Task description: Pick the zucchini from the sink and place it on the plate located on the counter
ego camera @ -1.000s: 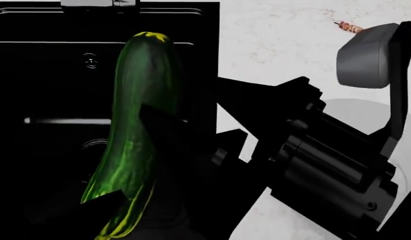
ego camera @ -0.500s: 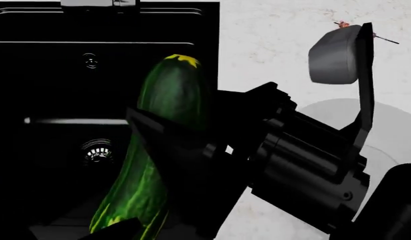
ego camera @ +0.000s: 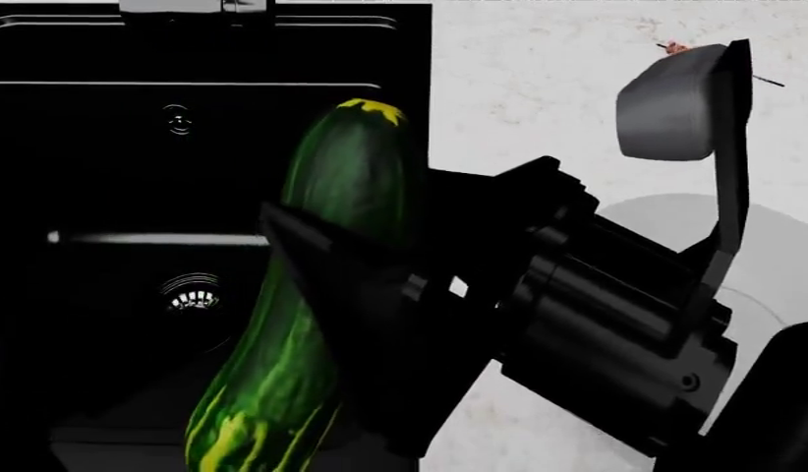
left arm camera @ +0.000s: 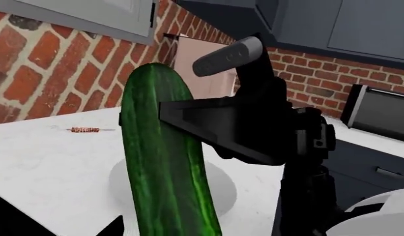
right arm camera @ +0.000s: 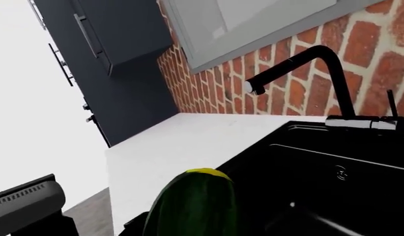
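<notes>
A: Where was the zucchini (ego camera: 332,295)?

B: Pinched in the right gripper (ego camera: 377,285), standing nearly upright, its streaked end low and its yellow-marked tip high, above the black sink (ego camera: 116,177).

A: And the jaws?

B: One dark finger (left arm camera: 215,128) crossed the zucchini's front; the other finger was behind it.

A: The left gripper?

B: Only dark shapes at the zucchini's lower end; I could not tell its state.

A: The plate (ego camera: 772,265)?

B: Beyond the gripper's body, on the counter (ego camera: 536,88), with a small skewer (left arm camera: 89,130) farther off.

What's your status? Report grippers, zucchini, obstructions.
Right gripper shut on zucchini, lifted above sink. Left gripper barely visible. Plate on counter, unobstructed.
</notes>
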